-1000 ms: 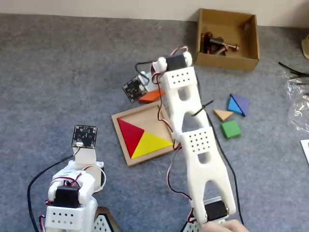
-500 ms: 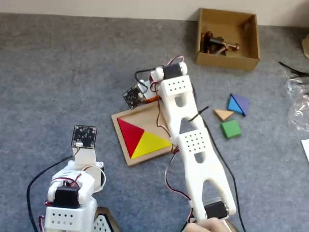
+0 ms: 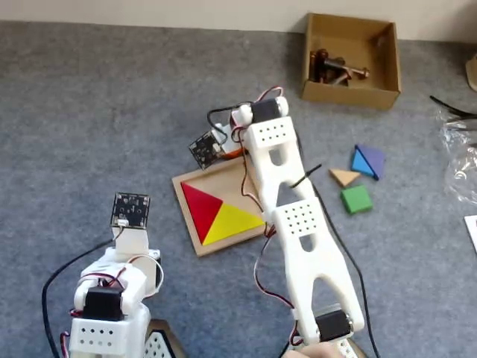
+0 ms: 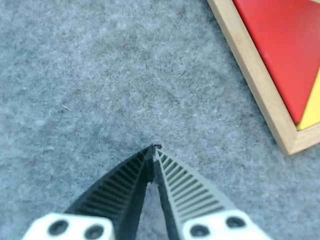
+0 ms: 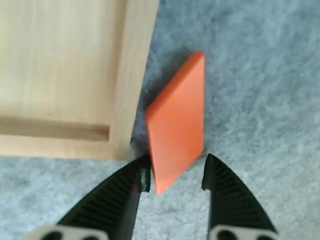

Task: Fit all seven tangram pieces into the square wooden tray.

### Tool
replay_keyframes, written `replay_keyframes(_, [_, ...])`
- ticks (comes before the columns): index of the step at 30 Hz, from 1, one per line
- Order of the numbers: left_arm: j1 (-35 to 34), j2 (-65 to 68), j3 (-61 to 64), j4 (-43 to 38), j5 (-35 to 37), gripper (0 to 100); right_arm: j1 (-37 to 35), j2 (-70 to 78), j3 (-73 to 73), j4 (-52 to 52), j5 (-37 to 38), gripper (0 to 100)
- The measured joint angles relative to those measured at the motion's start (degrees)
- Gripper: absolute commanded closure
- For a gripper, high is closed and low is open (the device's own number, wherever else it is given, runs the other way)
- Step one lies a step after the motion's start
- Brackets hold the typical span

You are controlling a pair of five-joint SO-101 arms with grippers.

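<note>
the right arm point(image 3: 302, 220) is now a touch lower than a second ago, covering most of the orange parallelogram point(image 5: 177, 127) from above; nothing else is shifting. the square wooden tray point(image 3: 185, 216) is lying mid-worktop, holding the red triangle point(image 3: 200, 207) and the yellow triangle point(image 3: 235, 220). the parallelogram is lying flat on the worktop just outside the tray's far rim, by a corner, close against the wood. the right gripper point(image 5: 176, 172) is standing open, its jaws straddling the piece's near tip without clamping it. the piece's long axis is running away from the gripper, nearly parallel to the rim, so the jaws are facing its long sides. this arm is much the nearer; the left gripper point(image 4: 152, 150) is resting closed over the worktop, apart from the tray's left rim.
</note>
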Motion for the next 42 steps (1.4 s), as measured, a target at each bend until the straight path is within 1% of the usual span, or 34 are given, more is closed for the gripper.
replay_keyframes(12, [0.0, 0.0, 0.0, 0.0, 0.0, 99, 0.0, 0.0, 0.0, 1.1, 0.0, 82.9])
replay_keyframes(19, [0.0, 0.0, 0.0, 0.0, 0.0, 99, -0.7, 0.0, -0.8, 7.6, -0.1, 82.9])
replay_keyframes(29, [0.0, 0.0, 0.0, 0.0, 0.0, 99, -0.7, 0.0, -0.8, 8.4, -0.1, 83.0])
replay_keyframes(31, [0.0, 0.0, 0.0, 0.0, 0.0, 99, -0.7, 0.0, -0.8, 8.4, -0.1, 84.9])
replay_keyframes(35, [0.0, 0.0, 0.0, 0.0, 0.0, 99, -0.2, -0.1, -0.9, 8.4, -0.1, 96.9])
replay_keyframes(42, [0.0, 0.0, 0.0, 0.0, 0.0, 99, 0.6, -0.1, -0.9, 8.4, -0.2, 98.8])
